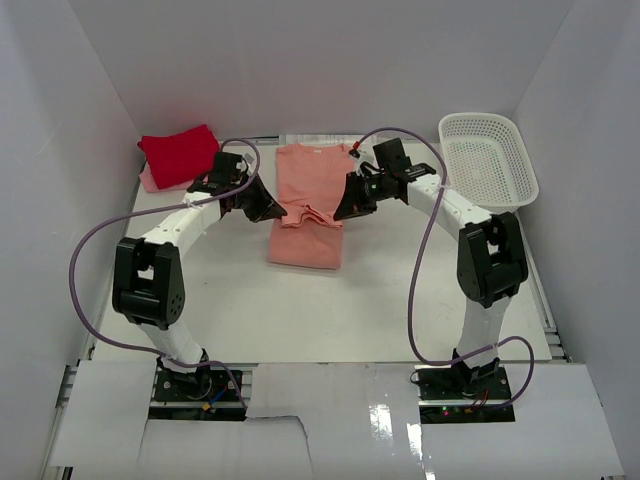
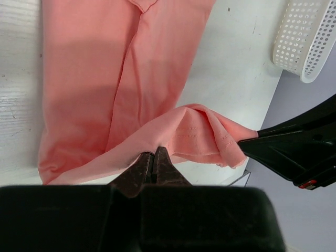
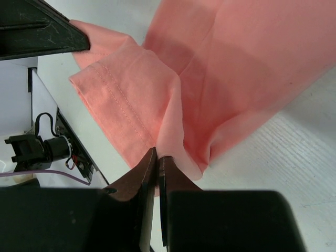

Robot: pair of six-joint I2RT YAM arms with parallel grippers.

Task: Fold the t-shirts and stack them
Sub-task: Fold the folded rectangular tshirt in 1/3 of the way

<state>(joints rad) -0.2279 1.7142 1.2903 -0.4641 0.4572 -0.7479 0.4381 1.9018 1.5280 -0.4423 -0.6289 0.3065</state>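
While jaws clamp salmon-pink t-shirt (image 1: 310,180), white basket (image 1: 485,160) stands well apart.

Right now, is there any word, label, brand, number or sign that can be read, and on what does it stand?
None. No readable text shows on the salmon-pink t-shirt, the red t-shirt, the white basket, the left hand or the right hand.

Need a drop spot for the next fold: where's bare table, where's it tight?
Widest bare patch: near strip of table between the salmon-pink shirt and the arm bases. Smaller one between that shirt and the basket, overhung by the right arm. Crowded: back left, red shirt over pale pink shirt; centre, left gripper and right gripper pinching cloth.
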